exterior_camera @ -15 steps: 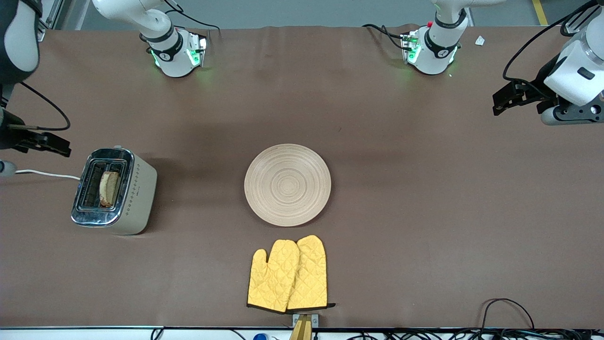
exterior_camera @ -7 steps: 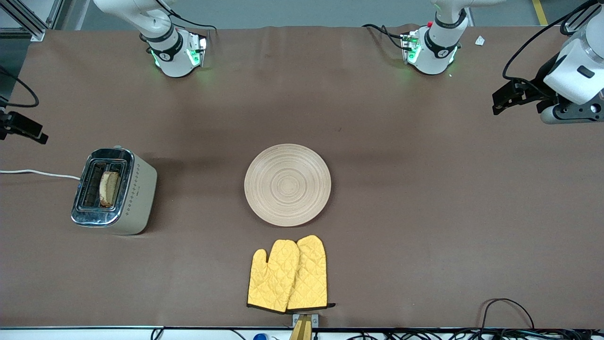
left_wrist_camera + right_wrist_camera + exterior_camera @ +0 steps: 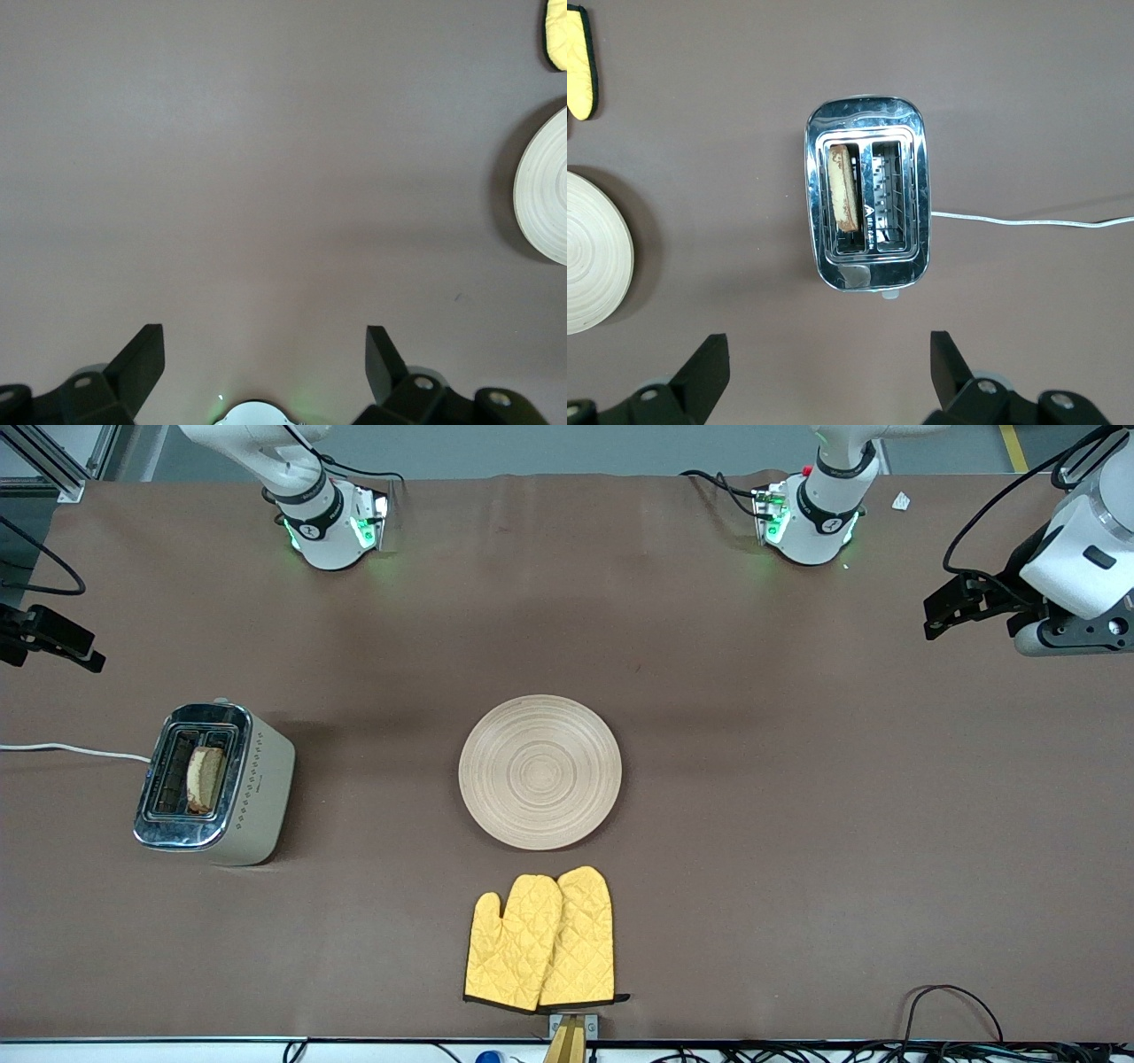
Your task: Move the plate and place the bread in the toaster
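The toaster (image 3: 232,788) stands toward the right arm's end of the table, with the bread (image 3: 205,778) upright in one of its two slots. In the right wrist view the toaster (image 3: 866,266) and the bread (image 3: 843,188) are seen from above. The plate (image 3: 539,771) lies bare at the table's middle; its edge shows in both wrist views (image 3: 545,199) (image 3: 594,252). My right gripper (image 3: 62,642) (image 3: 828,354) is open and empty, up over the table's end beside the toaster. My left gripper (image 3: 932,618) (image 3: 263,350) is open and empty over bare table at the left arm's end, waiting.
Two yellow oven mitts (image 3: 542,939) lie nearer the front camera than the plate, by the table's edge. The toaster's white cord (image 3: 80,751) runs off the right arm's end of the table. Cables lie along the front edge (image 3: 952,1001).
My right arm has drawn up and away from the toaster, toward the robots' side of the table. The bread stays in the slot. The left arm, plate and mitts have not moved.
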{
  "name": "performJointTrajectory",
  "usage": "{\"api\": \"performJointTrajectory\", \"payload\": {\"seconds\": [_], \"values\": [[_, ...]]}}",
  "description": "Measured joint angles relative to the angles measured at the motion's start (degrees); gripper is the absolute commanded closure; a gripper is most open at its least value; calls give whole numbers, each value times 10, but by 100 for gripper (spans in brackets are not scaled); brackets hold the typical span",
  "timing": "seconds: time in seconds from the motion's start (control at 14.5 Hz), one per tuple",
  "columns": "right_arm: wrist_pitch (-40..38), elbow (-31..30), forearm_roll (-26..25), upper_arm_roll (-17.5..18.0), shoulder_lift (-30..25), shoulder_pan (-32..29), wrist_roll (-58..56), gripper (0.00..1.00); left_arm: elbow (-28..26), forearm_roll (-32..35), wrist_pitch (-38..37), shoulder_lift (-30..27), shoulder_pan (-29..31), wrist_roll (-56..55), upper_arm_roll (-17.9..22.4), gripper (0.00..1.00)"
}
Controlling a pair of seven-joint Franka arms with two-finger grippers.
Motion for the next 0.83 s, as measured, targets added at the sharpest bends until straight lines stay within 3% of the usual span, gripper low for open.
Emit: {"api": "performJointTrajectory", "payload": {"seconds": [0.83], "values": [[0,20,0,4,0,-1,0,0,2,0,0,0,0,0,0,0]]}}
